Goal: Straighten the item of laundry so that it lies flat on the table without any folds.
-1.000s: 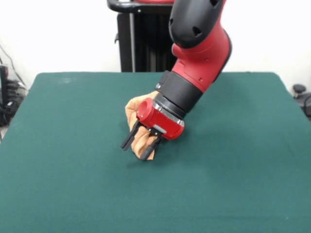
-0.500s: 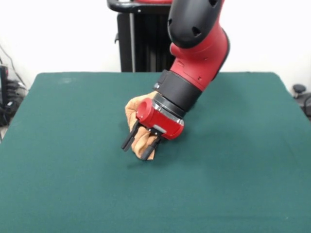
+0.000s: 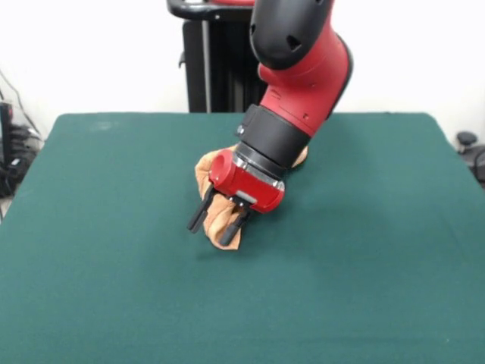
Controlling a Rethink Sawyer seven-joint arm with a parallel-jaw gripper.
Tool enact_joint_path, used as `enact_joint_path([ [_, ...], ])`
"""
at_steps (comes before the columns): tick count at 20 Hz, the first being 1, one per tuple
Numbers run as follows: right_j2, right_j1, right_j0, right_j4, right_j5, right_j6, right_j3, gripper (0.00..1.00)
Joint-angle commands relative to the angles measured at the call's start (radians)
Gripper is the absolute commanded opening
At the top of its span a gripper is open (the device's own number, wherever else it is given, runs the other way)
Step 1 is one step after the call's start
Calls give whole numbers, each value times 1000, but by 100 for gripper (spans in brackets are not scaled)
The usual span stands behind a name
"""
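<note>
While the towel [image 3: 218,227] sits near the middle of the green table [image 3: 91,288], it's all bunched up, not flat. It's light orange-tan w/ lots of folds. One end pokes toward the front by the gripper tips, and another bit peeks out behind the arm on the right side. Most of it hides under the arm. No label or stripes can be seen from here, and no writing to read on anything.

The gripper [image 3: 216,221] is red w/ two black fingers [image 3: 198,216]. The fingers are spread apart, so it's open, w/ towel cloth between them; can't tell if they touch it. The red & black arm [image 3: 295,83] leans down from the top. Behind the table there's a black stand [image 3: 212,68] & a white wall.
</note>
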Motion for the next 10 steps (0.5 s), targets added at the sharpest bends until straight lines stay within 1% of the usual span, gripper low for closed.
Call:
enact_joint_path([
  [1, 194, -30, -6, -33, 56, -53, 135, 100],
  [6, 199, -60, -13, -47, 51, -45, 167, 100],
  [10, 195, -49, -9, -51, 57, -32, 157, 100],
])
